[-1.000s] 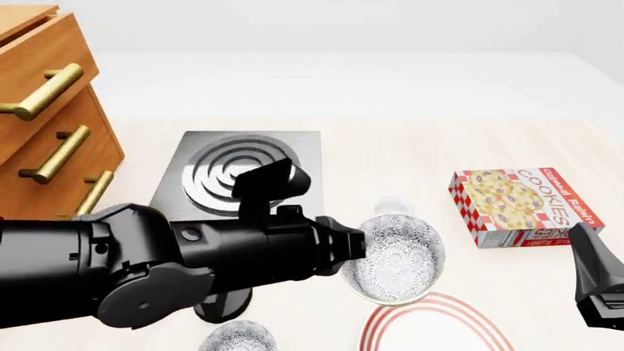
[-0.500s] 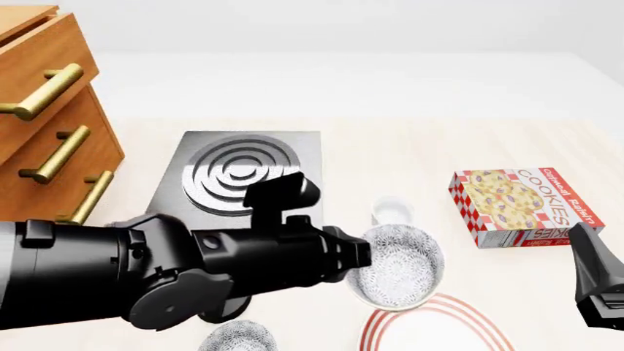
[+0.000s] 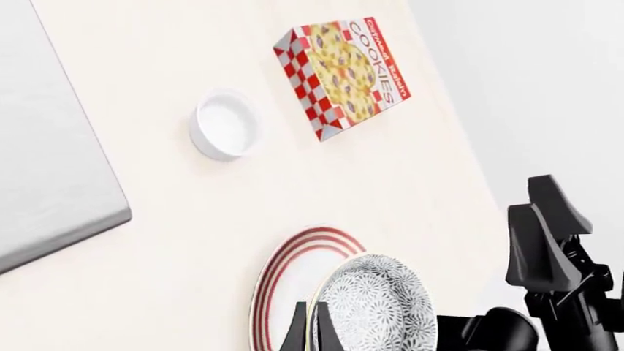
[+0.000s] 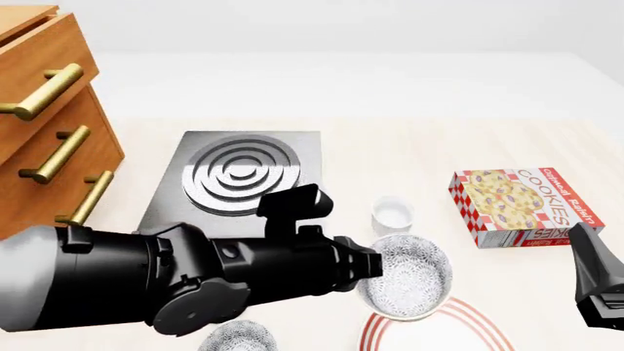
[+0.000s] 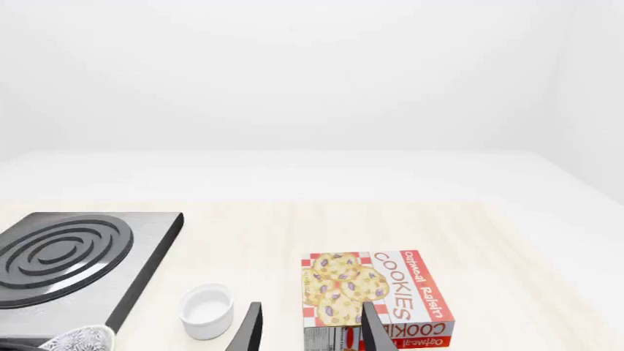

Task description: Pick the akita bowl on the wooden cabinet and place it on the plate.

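In the front view we see the left arm (image 4: pixel 175 281) reaching across the pale surface (image 4: pixel 410 146), its jaws clenched on the left rim of the patterned bowl (image 4: pixel 408 276). We note that the bowl hangs tilted over the far edge of the red-ringed plate (image 4: pixel 468 322), and whether it touches the plate we cannot tell. In the left wrist view the left gripper (image 3: pixel 309 333) pinches the bowl's (image 3: pixel 378 307) rim, one finger on each side of the wall, with the plate (image 3: pixel 283 281) partly beneath it. Beyond the bowl stands a small white cup (image 4: pixel 392 213), and to its right a cookie box (image 4: pixel 516 205) lies flat. The grey stove slab (image 4: pixel 239 175) sits between the cup and the wooden cabinet (image 4: pixel 49 124) at far left. The right gripper (image 5: pixel 310 330) hangs above the surface near the cookie box (image 5: pixel 375 292), its jaws released and holding nothing. A second patterned object (image 4: pixel 239 338) shows at the near edge, partly hidden.
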Robot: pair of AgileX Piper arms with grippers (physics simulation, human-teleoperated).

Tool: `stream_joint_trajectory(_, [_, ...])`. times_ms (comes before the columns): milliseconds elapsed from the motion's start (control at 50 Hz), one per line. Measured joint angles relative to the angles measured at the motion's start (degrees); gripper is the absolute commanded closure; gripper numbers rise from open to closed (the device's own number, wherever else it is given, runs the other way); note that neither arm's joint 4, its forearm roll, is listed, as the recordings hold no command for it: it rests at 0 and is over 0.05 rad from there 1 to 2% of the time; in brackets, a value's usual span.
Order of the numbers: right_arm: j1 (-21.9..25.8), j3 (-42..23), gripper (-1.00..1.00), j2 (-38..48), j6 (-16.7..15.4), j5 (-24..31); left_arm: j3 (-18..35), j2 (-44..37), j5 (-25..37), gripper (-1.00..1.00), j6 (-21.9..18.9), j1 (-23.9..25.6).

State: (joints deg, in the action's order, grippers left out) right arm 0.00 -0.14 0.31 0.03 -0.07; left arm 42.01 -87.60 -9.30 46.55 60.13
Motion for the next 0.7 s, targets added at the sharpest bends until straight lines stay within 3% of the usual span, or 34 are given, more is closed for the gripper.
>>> stream_joint_trajectory(700, [0.1,0.0,-1.0,0.2,0.0,-0.2,0.8,-4.7,-2.3,1.0,0.8,0.9])
